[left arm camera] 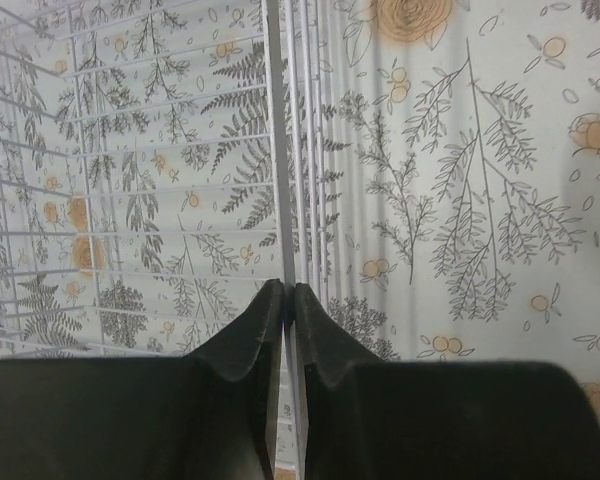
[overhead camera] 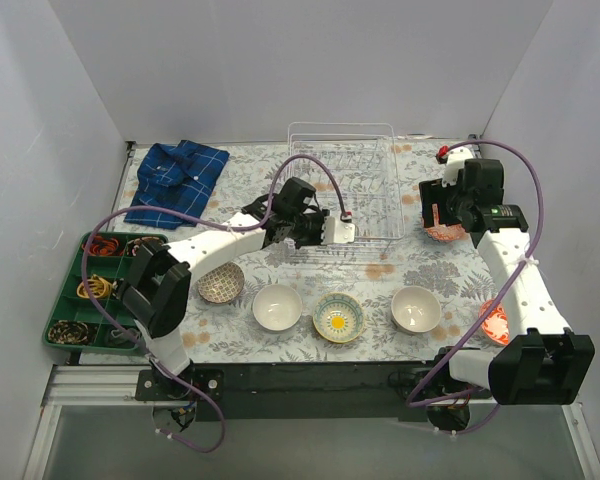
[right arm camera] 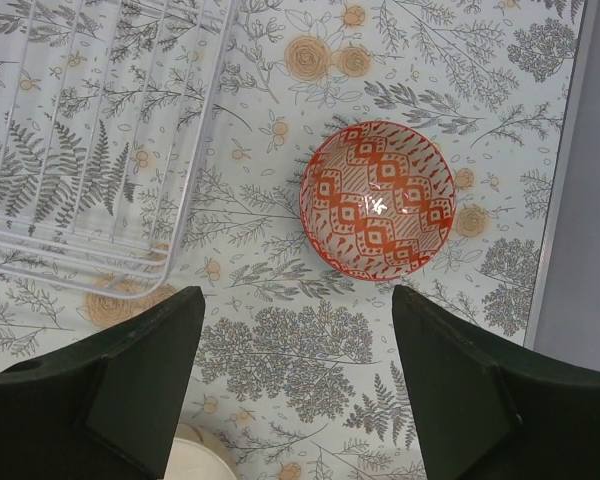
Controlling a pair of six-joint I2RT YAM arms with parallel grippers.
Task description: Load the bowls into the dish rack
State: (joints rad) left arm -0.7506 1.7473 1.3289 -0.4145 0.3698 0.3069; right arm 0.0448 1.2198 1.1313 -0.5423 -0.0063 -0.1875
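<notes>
The white wire dish rack (overhead camera: pixel 365 180) stands at the back middle and holds no bowls. My left gripper (overhead camera: pixel 332 231) is at its near front rim. In the left wrist view the gripper (left arm camera: pixel 288 291) is shut on a vertical wire of the rack (left arm camera: pixel 278 150). My right gripper (overhead camera: pixel 443 214) hangs open above a red patterned bowl (overhead camera: pixel 446 233) right of the rack. In the right wrist view the gripper (right arm camera: pixel 298 302) is open, and the red bowl (right arm camera: pixel 377 198) lies just beyond the fingertips, with the rack's corner (right arm camera: pixel 100 150) at the left.
Along the near side lie a brown patterned bowl (overhead camera: pixel 221 282), a white bowl (overhead camera: pixel 277 306), a yellow-and-teal bowl (overhead camera: pixel 338 317), another white bowl (overhead camera: pixel 416 309) and an orange bowl (overhead camera: pixel 493 322) partly behind the right arm. A green compartment tray (overhead camera: pixel 68 300) and a blue plaid shirt (overhead camera: pixel 177 178) are at the left.
</notes>
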